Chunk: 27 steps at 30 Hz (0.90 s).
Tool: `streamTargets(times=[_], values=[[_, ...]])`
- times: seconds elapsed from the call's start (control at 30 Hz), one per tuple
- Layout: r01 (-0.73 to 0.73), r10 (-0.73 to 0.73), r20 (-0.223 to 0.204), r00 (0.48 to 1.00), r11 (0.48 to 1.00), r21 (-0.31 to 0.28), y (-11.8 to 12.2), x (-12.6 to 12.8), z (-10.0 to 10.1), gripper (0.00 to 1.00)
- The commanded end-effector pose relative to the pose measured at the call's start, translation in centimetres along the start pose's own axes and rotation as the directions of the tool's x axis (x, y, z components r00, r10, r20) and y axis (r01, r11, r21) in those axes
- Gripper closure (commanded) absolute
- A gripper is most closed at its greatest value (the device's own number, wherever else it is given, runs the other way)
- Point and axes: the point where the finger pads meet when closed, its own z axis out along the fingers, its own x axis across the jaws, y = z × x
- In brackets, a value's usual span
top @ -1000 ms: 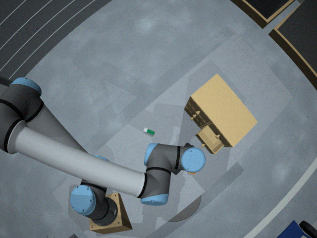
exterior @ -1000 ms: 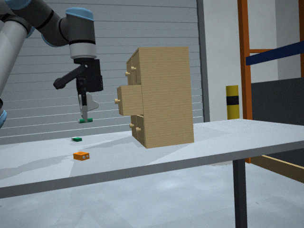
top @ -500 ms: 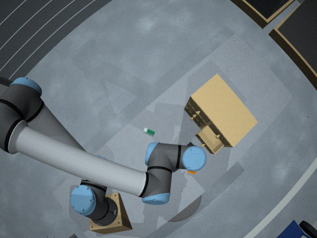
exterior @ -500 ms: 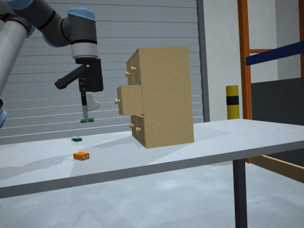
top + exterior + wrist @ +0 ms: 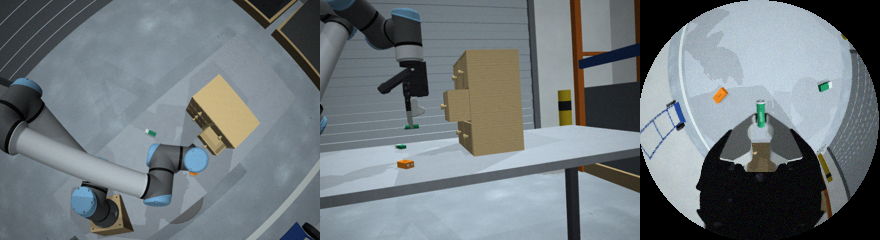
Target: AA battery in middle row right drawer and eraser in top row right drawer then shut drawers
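Note:
The gripper [image 5: 410, 126] [image 5: 760, 119] is shut on the green AA battery [image 5: 415, 126] [image 5: 760, 107], held above the table in front of the chest. The wooden chest [image 5: 226, 111] [image 5: 495, 103] stands upright. Its right middle drawer [image 5: 213, 136] [image 5: 458, 105] is pulled out, and no object shows in the part of its inside that is visible. The other drawers look shut. The green and white eraser [image 5: 150, 132] [image 5: 401, 146] [image 5: 825, 86] lies on the table. In the top view the arm's wrist hides the gripper and battery.
An orange block [image 5: 193, 173] [image 5: 405, 164] [image 5: 720, 95] with two round metallic spots lies on the table, partly under the wrist in the top view. The knob [image 5: 204, 146] [image 5: 443, 106] of the open drawer sticks out towards the gripper. The table edge [image 5: 485, 173] runs along the near side.

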Motion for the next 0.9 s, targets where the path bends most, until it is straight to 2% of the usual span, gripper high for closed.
streamTargets(times=[0.0, 0.37, 0.87], values=[[0.003, -0.003, 0.005, 1.000, 1.000, -0.004, 0.3, -0.1, -0.6, 0.95], [0.003, -0.003, 0.006, 1.000, 1.000, -0.004, 0.3, -0.1, -1.5, 0.95], [0.003, -0.003, 0.006, 1.000, 1.000, -0.004, 0.3, -0.1, -4.1, 0.95]])
